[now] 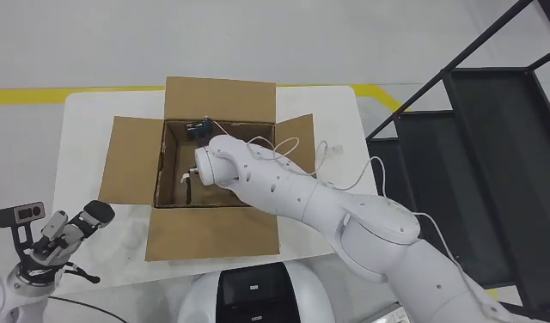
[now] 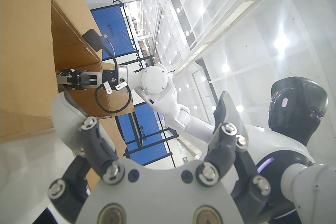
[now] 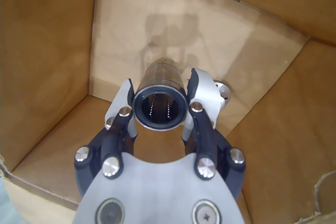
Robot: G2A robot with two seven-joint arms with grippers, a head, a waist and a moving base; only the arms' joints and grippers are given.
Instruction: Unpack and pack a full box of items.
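– Box (image 1: 220,98) of cardboard stands in the centre of the top view, on the white table (image 1: 86,125), with all four flaps folded outward. Where is the item?
– Inside the box. The right gripper (image 3: 161,80) pinches a metal bearing sleeve (image 3: 160,104) at the lower centre of the right wrist view, one finger on each side of its round wall. I cannot tell if it touches the box floor.
– How will it handle?
– I judge it to be steel: heavy for its size, fully stiff and smooth, so it may slip or turn between the pads. The best hold is across the middle of the outer wall, not at the rim. The box looks light, and an arm brushing a wall could push it along the smooth table.
– And the other gripper?
– The left gripper (image 2: 143,103) is at the lower left of the top view, near the table's edge, with its jaws spread wide and holding nothing.
– The room?
– Pale grey floor, a yellow line (image 1: 34,94) at the upper left, dark metal stairs (image 1: 464,151) at the right.
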